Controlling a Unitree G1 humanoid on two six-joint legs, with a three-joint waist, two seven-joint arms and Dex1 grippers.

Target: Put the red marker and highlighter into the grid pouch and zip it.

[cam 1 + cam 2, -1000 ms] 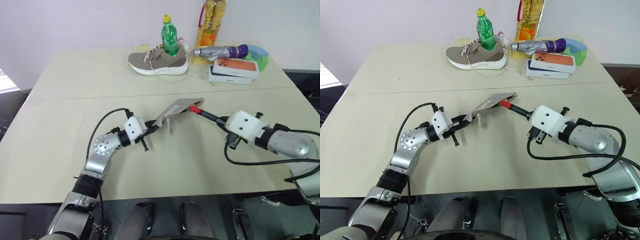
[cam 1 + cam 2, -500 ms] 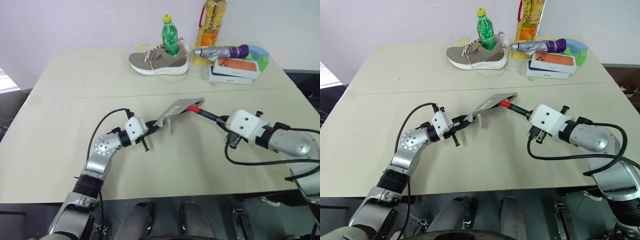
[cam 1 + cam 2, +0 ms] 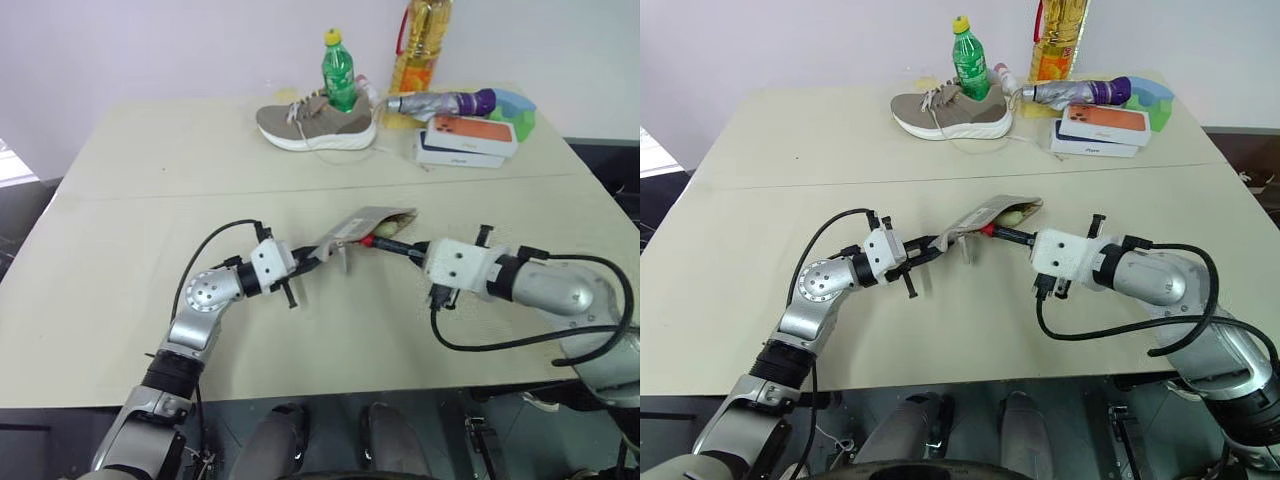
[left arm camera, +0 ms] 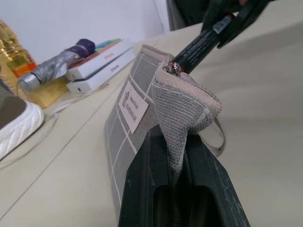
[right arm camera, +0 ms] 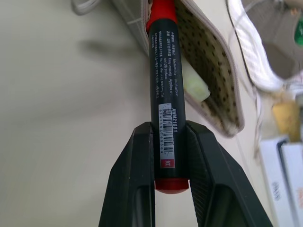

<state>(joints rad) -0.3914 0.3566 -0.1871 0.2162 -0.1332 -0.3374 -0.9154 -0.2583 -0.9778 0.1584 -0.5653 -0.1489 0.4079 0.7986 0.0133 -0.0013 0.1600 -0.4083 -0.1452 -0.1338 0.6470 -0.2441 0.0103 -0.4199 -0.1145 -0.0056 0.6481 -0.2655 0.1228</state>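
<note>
At mid-frame in the head view my left gripper is clamped tight on a corner of the grid pouch, holding it tilted up off the table. My right gripper pinches the red marker, its tip inside the pouch mouth, beside the highlighter already within.

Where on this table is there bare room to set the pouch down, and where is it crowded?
Bare tan tabletop spans the robot's left half and the near edge. The far right is crowded: grey sneaker, green bottle, oil bottle, folded umbrella, white boxes. The centre holds the grey grid pouch.
</note>
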